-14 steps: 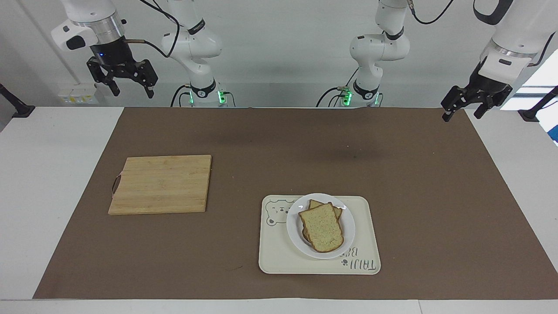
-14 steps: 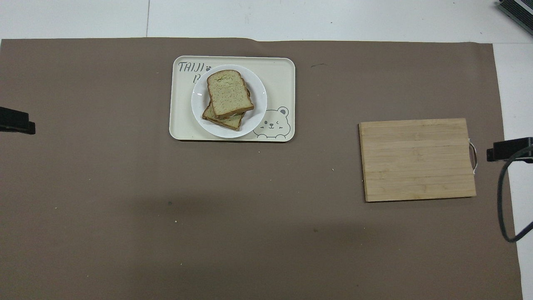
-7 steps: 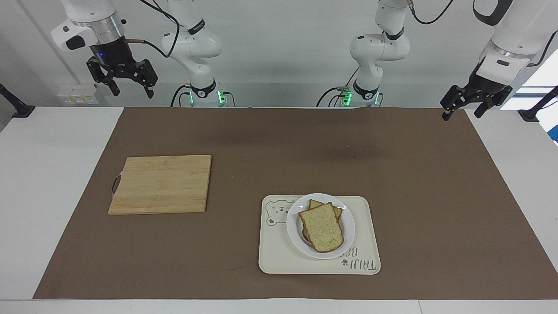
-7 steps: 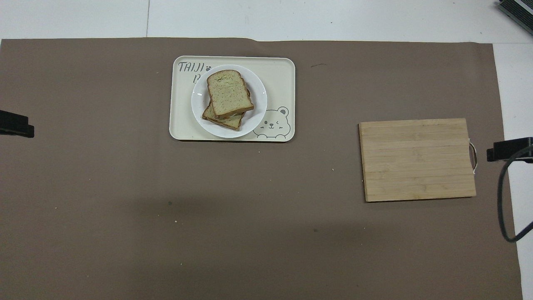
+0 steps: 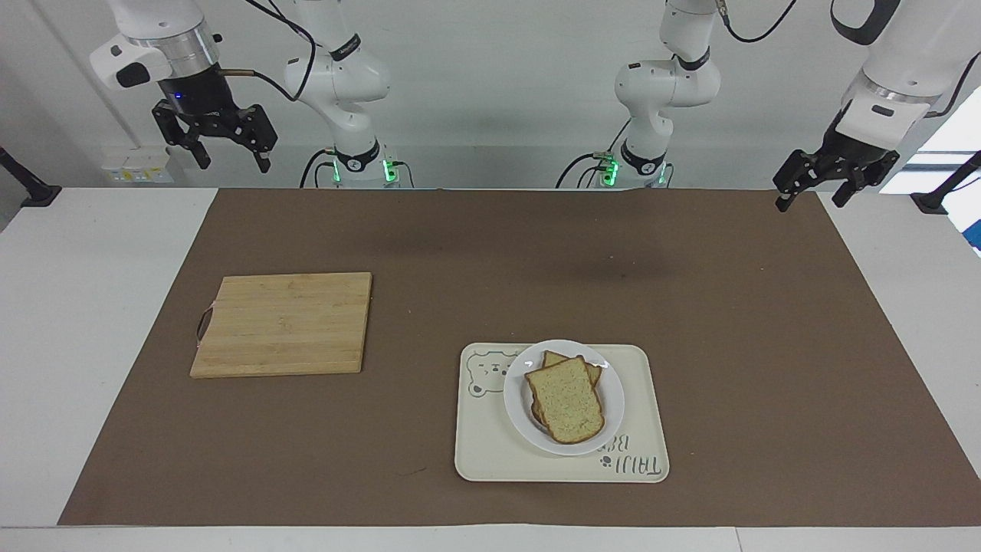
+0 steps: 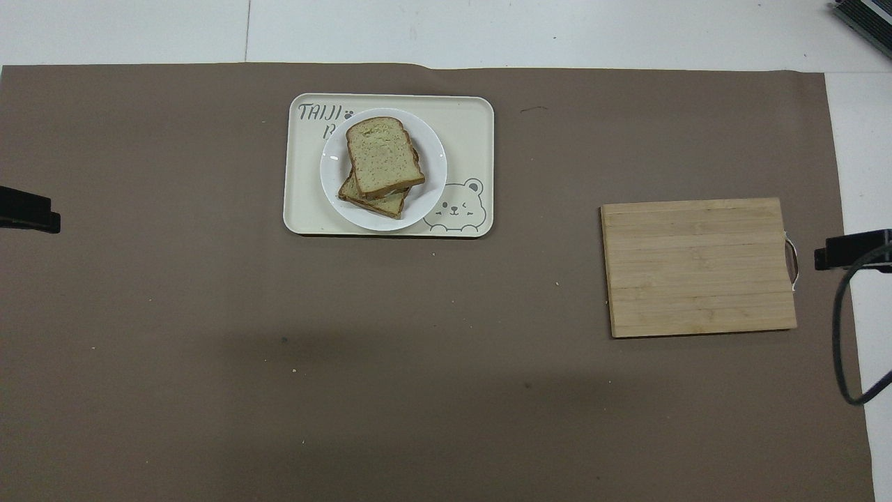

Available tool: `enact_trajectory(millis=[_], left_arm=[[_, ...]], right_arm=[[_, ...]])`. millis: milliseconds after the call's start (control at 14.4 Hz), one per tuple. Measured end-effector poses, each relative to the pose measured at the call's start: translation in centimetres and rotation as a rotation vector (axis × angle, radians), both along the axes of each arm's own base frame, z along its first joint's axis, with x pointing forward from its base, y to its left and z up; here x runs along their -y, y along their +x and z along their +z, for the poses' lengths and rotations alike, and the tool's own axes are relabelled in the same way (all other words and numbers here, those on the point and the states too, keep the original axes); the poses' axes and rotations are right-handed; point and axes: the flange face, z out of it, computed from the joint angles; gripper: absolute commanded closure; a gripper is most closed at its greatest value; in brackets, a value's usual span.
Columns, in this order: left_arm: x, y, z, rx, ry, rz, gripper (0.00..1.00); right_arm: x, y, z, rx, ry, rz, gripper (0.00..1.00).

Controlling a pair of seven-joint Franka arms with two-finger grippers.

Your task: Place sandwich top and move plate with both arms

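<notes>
The sandwich top (image 5: 565,400), a tan speckled slice with a brown crust, lies on top of another bread slice (image 5: 553,358) on the small white plate (image 5: 521,418). It also shows in the overhead view (image 6: 383,157), as does the plate (image 6: 432,188). The plate sits on a cream tray. My right gripper (image 5: 234,157) hangs open and empty, high over the table's edge at the right arm's end. My left gripper (image 5: 808,199) hangs open and empty over the mat's corner at the left arm's end. In the overhead view only the tips of the left gripper (image 6: 28,213) and the right gripper (image 6: 850,249) show.
The cream tray with the bear drawing (image 5: 483,452) lies far from the robots, near mid-table. A wooden cutting board (image 5: 282,323) lies bare toward the right arm's end, nearer to the robots than the tray. A brown mat (image 5: 490,253) covers the table.
Both grippers have hardly moved. The bread, plate, tray and board have not moved.
</notes>
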Motion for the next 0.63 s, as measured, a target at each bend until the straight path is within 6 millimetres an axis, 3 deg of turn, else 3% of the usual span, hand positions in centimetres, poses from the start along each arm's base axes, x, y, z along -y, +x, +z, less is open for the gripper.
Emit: enact_trajectory(millis=[626], left_arm=[[-0.13,-0.01,-0.01,-0.001,0.000,0.002,0.00]], right_arm=[[0.56,-0.03,0.00,0.000,0.001,-0.011,0.00]])
